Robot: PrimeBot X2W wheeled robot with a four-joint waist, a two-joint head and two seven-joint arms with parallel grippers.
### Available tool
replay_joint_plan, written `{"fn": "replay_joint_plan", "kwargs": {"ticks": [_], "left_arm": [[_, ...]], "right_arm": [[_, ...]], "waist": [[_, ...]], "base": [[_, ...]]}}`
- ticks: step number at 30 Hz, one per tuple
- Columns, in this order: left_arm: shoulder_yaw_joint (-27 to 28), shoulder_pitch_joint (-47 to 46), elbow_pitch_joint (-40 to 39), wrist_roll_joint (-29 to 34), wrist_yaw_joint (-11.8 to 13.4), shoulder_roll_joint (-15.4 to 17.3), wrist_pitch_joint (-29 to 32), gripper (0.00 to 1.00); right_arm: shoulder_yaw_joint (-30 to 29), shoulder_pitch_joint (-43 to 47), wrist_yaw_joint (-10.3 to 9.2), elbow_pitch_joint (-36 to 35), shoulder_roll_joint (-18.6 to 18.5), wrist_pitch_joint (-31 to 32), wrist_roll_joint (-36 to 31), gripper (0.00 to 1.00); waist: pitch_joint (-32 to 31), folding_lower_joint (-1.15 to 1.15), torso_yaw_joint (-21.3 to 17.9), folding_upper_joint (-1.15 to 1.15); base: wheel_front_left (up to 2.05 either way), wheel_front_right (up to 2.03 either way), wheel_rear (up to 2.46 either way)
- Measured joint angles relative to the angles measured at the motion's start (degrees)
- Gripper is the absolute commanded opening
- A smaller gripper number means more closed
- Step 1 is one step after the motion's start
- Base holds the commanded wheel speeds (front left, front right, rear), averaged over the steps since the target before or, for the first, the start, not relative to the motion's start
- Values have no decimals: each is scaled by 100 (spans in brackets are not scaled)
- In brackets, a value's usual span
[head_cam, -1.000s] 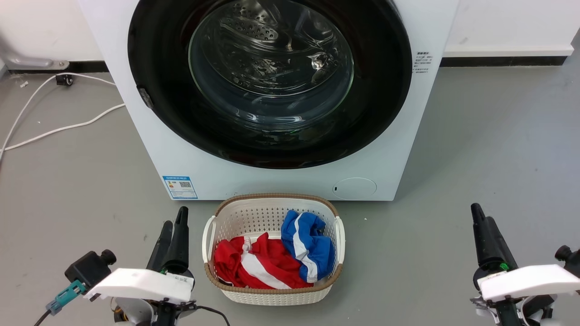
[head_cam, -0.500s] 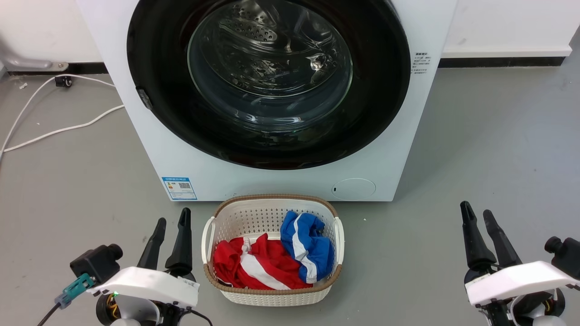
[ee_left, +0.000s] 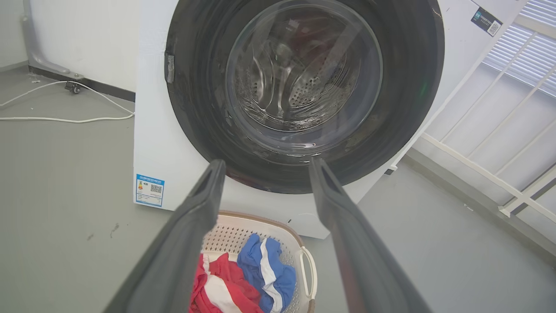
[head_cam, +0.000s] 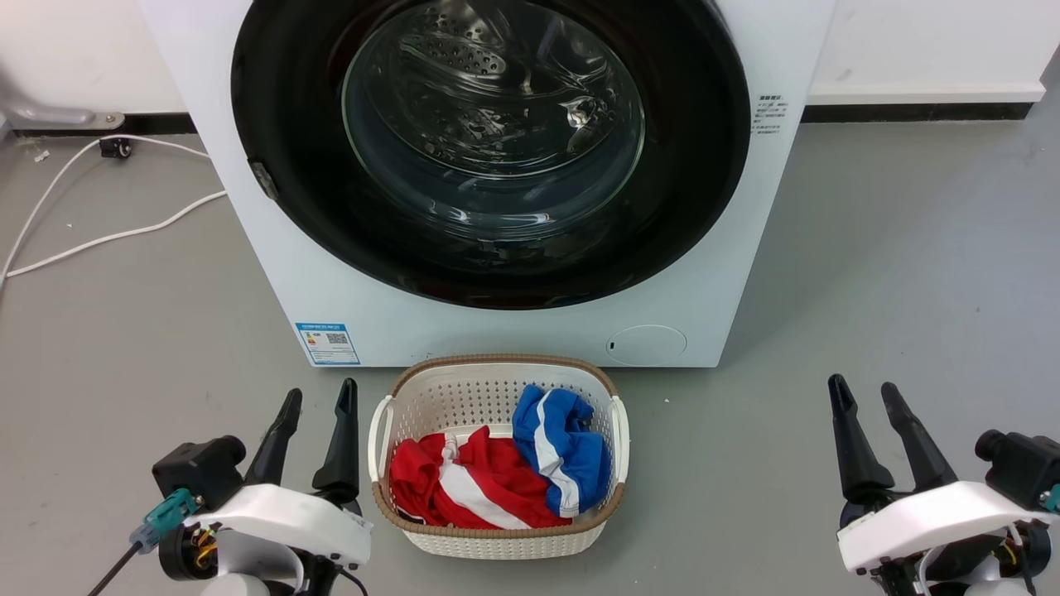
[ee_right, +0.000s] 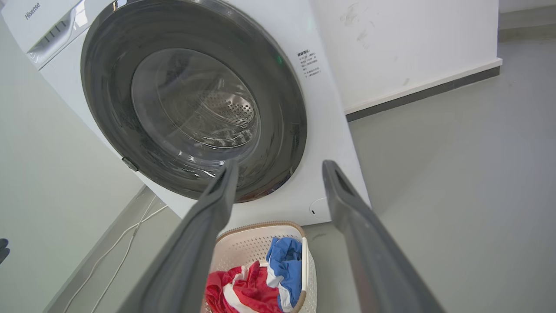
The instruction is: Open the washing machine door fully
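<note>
The washing machine door [head_cam: 696, 207] is a big round one with a glossy black rim and clear glass centre, lying flush against the white machine [head_cam: 273, 273]. It also fills the upper part of the left wrist view [ee_left: 408, 87] and the right wrist view [ee_right: 282, 113]. A small grey latch [head_cam: 263, 180] sits on its left rim. My left gripper [head_cam: 320, 396] stands open at the lower left, well short of the door. My right gripper [head_cam: 864, 390] stands open at the lower right, with nothing between its fingers.
A white laundry basket [head_cam: 497, 542] with red and blue clothes [head_cam: 497, 472] stands on the grey floor right before the machine, between my grippers. White cables [head_cam: 99, 240] lie on the floor at the left. A white railing [ee_left: 499, 165] stands right of the machine.
Both grippers have stayed open. The right has shifted a little to the left.
</note>
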Motion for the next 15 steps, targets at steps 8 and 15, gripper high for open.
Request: {"fn": "replay_joint_plan", "kwargs": {"ticks": [8,15], "left_arm": [[-134,-92,59,489,8,123,-111,100],[-238,-99,108,883,46,170,-219,100]], "right_arm": [[14,72,0,-115,4,11,-554,100],[-14,99,0,-191,9,34,-987,100]], "waist": [[9,0,8,0],[-20,0,20,0]], "base": [[0,0,0],[0,0,0]]}}
